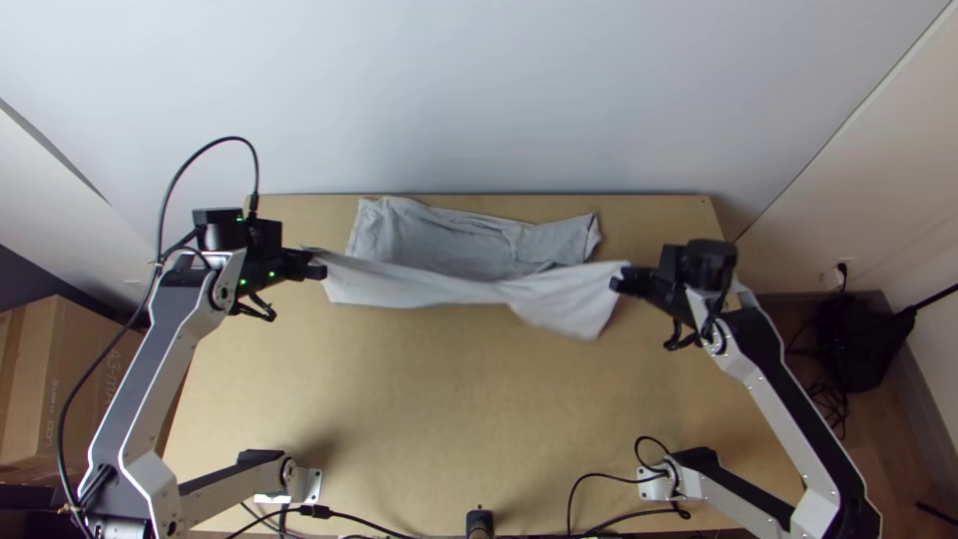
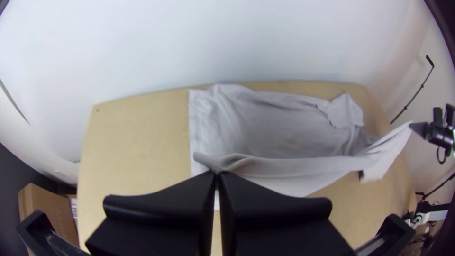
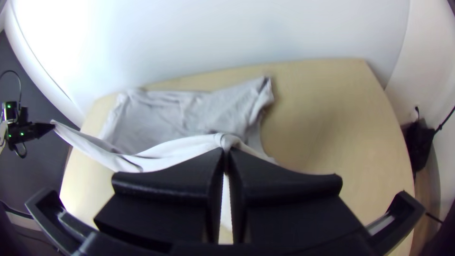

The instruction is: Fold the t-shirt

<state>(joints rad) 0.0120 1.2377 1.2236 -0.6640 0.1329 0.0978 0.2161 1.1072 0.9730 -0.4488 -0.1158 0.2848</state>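
T-shirt (image 1: 419, 285) is strung between both pincers, rest of it on the bench (image 1: 429, 399) near the far edge. Left pincer (image 1: 321, 268) clenched on one end of the raised strip, right pincer (image 1: 617, 282) clenched on the other. Key relation: the lying part (image 1: 439, 243) is just beyond the strip, away from the arm bases, and between the two pincers side to side. Long axis of both runs across the bench, roughly along the far edge. Neither arm clearly nearer; each has its own end. Next move probably calls for both going together, strip kept taut and parallel; uneven lowering could skew the fold. Strip's right end droops in a loose flap, smeared in the top view. Cloth under the strip hidden; layers there can't be counted. Can't tell hem from sleeve at the grips.
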